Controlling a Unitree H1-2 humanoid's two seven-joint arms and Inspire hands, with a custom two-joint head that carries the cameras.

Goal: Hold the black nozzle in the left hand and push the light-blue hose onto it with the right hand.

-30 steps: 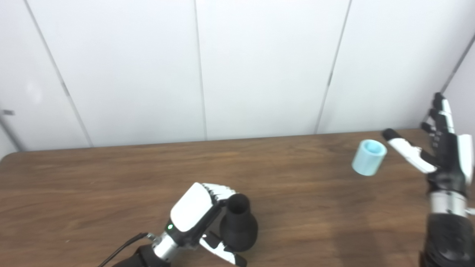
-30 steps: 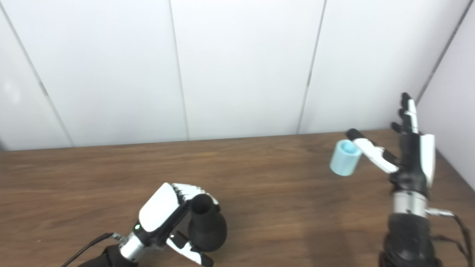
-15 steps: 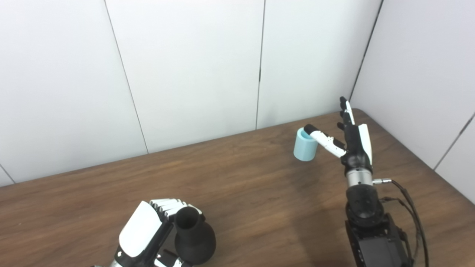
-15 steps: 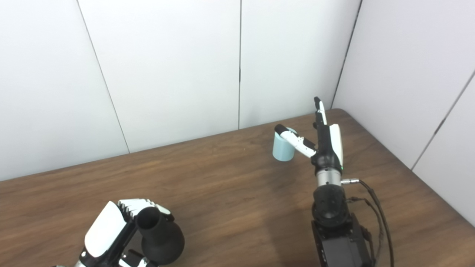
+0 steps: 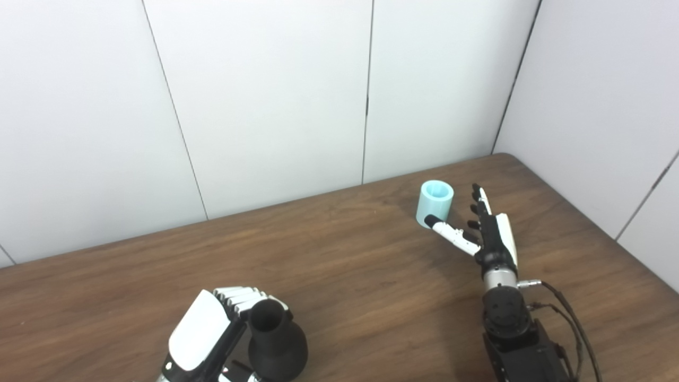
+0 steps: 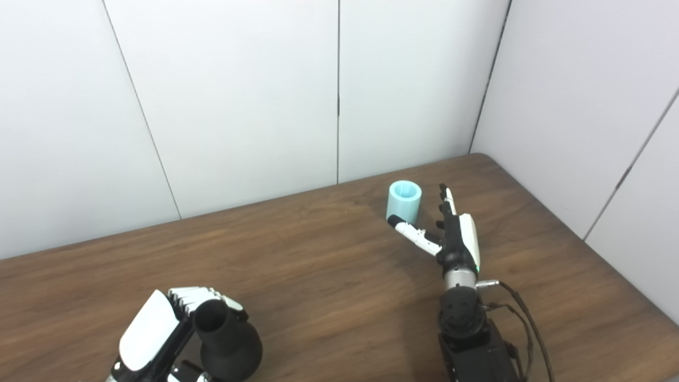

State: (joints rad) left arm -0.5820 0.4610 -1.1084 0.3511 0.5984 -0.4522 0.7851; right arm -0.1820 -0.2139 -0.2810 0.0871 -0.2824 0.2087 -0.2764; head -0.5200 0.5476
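Note:
The black nozzle (image 5: 277, 345) stands upright on the wooden table (image 5: 339, 276) at the bottom left, mouth up. My left hand (image 5: 204, 337) is wrapped around it, fingers curled over its neck. The light-blue hose (image 5: 435, 203), a short upright cylinder with its open end up, stands near the table's far right. My right hand (image 5: 488, 236) is open just beside and in front of it, fingers (image 5: 480, 199) straight and pointing away, thumb tip close to the hose's base. It holds nothing. In the right eye view the hose (image 6: 404, 201) and right hand (image 6: 456, 239) show the same.
White wall panels (image 5: 265, 95) rise behind the table, and a side wall (image 5: 610, 106) closes the right. The table's rounded far right corner (image 5: 504, 156) lies just beyond the hose. Cables (image 5: 573, 329) trail from my right forearm.
The camera swung right between the earliest frames and now. Since half a second ago, my right hand has dropped lower and nearer, its thumb now at the hose's base. The left hand and nozzle are unchanged.

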